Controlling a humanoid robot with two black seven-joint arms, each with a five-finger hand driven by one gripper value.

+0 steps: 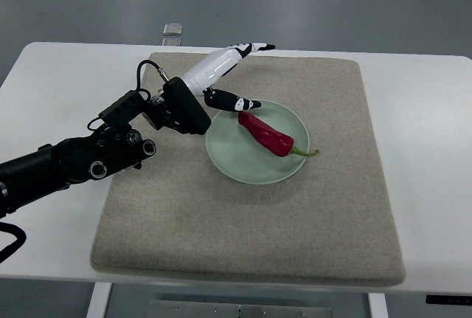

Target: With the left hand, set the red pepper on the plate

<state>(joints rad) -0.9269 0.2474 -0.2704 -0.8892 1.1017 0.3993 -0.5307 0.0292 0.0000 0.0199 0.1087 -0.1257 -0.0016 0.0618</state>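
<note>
A red pepper (pixel 265 134) with a green stem lies on the pale green plate (pixel 230 159), slanting from upper left to lower right, its stem tip over the plate's right rim. My left hand (pixel 237 74) reaches in from the left above the plate's upper left edge. Its fingers are spread: the white fingers (pixel 251 47) point up and right, the thumb (pixel 237 102) points right, just above the pepper's upper end. The hand holds nothing and is apart from the pepper.
The plate sits on a beige mat (pixel 251 222) covering most of a white table (pixel 428 148). A small metal piece (pixel 172 30) lies at the table's far edge. My left forearm (pixel 81 157) crosses the mat's left side.
</note>
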